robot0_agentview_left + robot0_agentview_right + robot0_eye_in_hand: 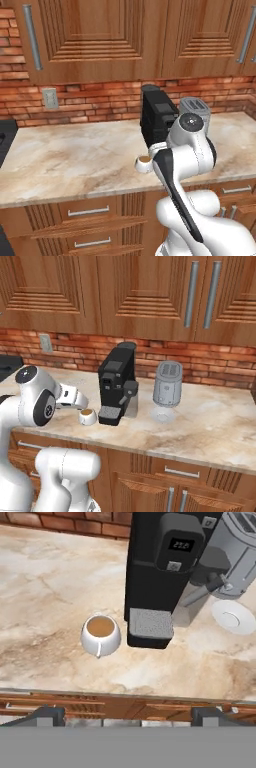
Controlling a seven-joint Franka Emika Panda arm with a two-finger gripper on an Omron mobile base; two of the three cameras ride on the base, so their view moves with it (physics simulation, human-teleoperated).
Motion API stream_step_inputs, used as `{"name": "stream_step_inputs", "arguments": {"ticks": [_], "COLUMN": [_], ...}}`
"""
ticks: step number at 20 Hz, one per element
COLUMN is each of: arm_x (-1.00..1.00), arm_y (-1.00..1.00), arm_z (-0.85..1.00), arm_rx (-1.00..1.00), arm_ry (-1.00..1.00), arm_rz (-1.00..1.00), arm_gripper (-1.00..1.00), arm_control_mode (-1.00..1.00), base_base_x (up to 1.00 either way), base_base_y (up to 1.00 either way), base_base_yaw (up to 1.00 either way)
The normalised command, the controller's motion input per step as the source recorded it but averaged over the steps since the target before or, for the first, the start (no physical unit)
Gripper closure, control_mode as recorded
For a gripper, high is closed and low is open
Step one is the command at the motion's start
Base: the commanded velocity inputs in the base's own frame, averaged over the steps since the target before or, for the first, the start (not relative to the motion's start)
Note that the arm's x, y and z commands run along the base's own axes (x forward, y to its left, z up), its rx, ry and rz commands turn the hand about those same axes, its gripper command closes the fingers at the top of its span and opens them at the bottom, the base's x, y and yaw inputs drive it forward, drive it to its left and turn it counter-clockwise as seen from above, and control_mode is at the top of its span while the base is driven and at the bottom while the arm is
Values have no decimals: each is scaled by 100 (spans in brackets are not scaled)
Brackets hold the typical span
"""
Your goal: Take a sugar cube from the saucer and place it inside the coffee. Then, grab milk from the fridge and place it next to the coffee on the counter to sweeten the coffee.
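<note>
Hand view shows the claw (128, 714) spread wide and holding nothing, its tips hanging over the front edge of the desk (50, 587). Beyond them the coffee (100, 634) stands on the desk, just beside the drip tray of the black coffee machine (160, 567). Past the machine the saucer (233, 617) lies before a grey toaster (240, 549).
</note>
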Motion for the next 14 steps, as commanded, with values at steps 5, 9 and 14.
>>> {"name": "stream_step_inputs", "arguments": {"ticks": [5,9,14], "arm_x": [0,0,0], "arm_y": [0,0,0], "arm_z": [0,0,0], "arm_rx": [0,0,0], "arm_ry": [0,0,0], "arm_rz": [0,0,0], "arm_gripper": [-100,-100,-100], "arm_control_mode": [100,100,100], "base_base_x": [-44,-33,-29], "base_base_y": [0,0,0], "base_base_yaw": [31,38,41]}}
